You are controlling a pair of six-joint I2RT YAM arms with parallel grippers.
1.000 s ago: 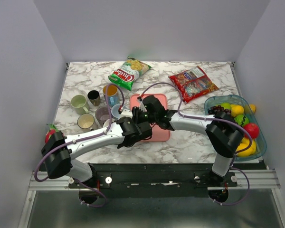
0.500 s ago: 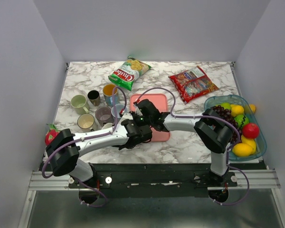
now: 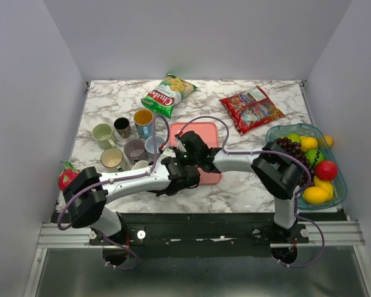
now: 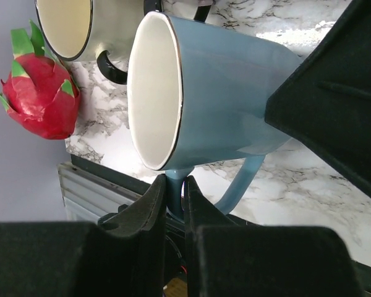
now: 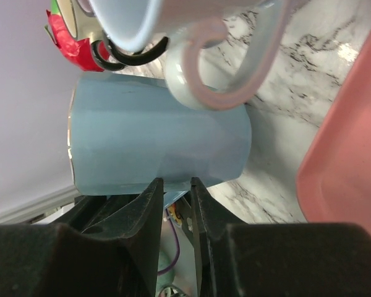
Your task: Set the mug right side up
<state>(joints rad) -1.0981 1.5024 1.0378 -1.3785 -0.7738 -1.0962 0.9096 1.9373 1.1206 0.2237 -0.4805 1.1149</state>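
Note:
A light blue mug (image 4: 222, 93) with a white inside lies on its side above the marble table, its mouth facing left in the left wrist view. My left gripper (image 4: 175, 185) is shut on the mug's handle, close to the rim. In the right wrist view the mug (image 5: 161, 142) shows side-on. My right gripper (image 5: 177, 185) is closed narrowly under its wall, with a bit of the blue handle between the fingers. In the top view the two grippers, left (image 3: 176, 170) and right (image 3: 185, 151), meet just left of the pink tray (image 3: 204, 133) and hide the mug.
Several upright mugs (image 3: 120, 145) stand close on the left. A pale mug's handle (image 5: 216, 80) is right beside the held mug. A dragon fruit (image 4: 40, 93) lies at the near left edge. Snack bags (image 3: 167, 93) lie at the back. A fruit bowl (image 3: 306, 161) stands right.
My right gripper has come down a little, up against my left gripper. The left arm has shifted slightly rightward.

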